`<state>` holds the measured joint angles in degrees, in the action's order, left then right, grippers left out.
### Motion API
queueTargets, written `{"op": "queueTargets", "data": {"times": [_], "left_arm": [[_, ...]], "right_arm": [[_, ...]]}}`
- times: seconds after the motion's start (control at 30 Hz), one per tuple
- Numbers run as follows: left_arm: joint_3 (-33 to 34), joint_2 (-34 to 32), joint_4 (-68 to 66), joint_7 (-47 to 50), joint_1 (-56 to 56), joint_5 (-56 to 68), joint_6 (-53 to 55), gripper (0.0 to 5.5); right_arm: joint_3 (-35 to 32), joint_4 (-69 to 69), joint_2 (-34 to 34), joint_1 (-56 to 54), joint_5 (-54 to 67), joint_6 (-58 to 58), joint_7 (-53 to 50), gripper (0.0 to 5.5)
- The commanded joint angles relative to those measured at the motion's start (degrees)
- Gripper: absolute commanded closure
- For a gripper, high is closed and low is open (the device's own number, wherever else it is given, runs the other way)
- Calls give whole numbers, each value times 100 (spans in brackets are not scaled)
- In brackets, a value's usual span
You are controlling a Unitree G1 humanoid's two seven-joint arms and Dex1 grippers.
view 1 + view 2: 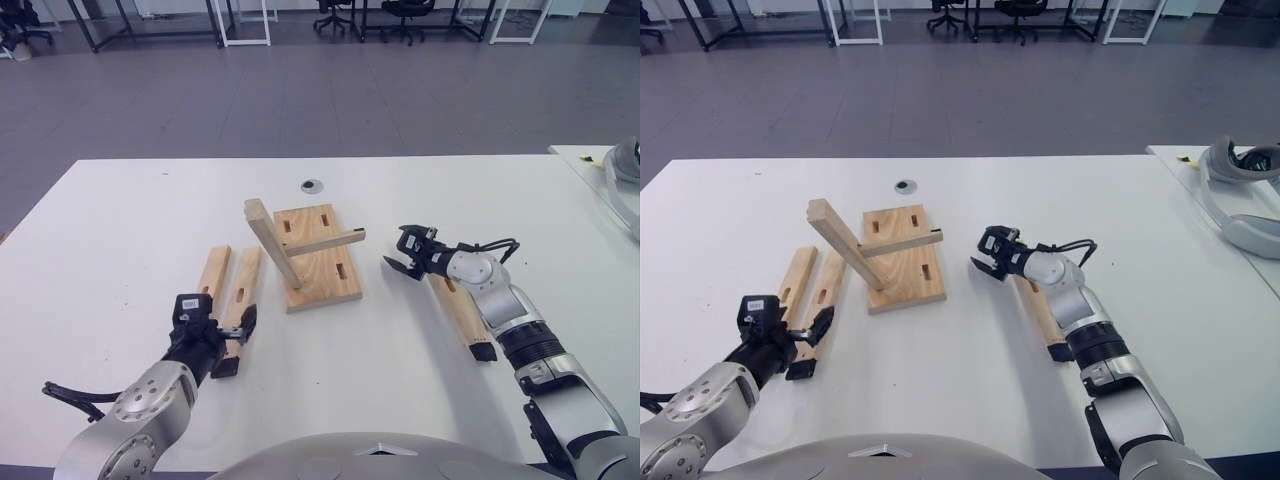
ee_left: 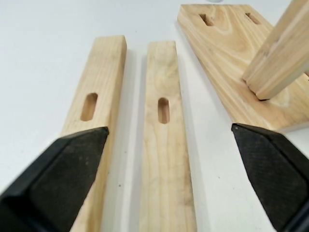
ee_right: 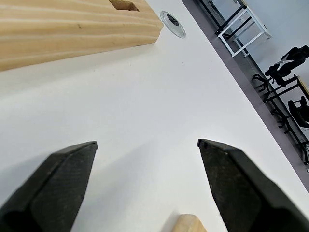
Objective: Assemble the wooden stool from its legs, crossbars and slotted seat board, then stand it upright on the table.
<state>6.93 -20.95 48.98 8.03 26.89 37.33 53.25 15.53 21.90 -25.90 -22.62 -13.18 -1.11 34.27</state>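
The wooden stool [image 1: 300, 255] is partly built. At left, two loose legs [image 1: 213, 272] lie under the left gripper [image 2: 169, 135], jaws open, likely for picking. Its wrist view reveals their slots [image 2: 163, 110]. The seat board [image 1: 335, 285] lies mid-surface [image 1: 150, 220], holding one tilted leg [image 1: 272, 243] and a crossbar [image 1: 330, 241]. The right gripper [image 1: 398, 252], jaws open, hangs above a fourth leg [image 1: 462, 312].

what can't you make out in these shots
- Leg on the robot's right: forearm covers part of it in the head views.
- Outer loose leg, inner loose leg: near ends cut off by the left wrist view's edge.
- Seat board: mostly outside the right wrist view.
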Motion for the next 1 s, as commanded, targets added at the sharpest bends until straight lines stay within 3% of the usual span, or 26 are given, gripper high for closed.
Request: {"op": "queueTargets", "data": {"times": [0.03, 0.23, 0.57, 0.87, 1.0], "left_arm": [[-186, -12, -195, -164, 142, -350, -96, 81], [-590, -191, -666, -317, 208, -1123, -205, 81], [-643, -7, -745, -575, 0, -1648, -536, 242], [63, 212, -814, -636, -788, -1653, -554, 378], [-104, -143, -791, -961, -742, -1903, -593, 452]], "right_arm": [[26, 92, 26, -57, -41, 39, -12, 161], [-3, 221, 79, -64, -9, 62, -68, 161], [-39, 433, 215, -208, -21, 136, -244, 161], [-1104, 1107, 515, -1114, 658, -258, -1085, 161], [-1163, 1293, 510, -1250, 686, -275, -1146, 161]]}}
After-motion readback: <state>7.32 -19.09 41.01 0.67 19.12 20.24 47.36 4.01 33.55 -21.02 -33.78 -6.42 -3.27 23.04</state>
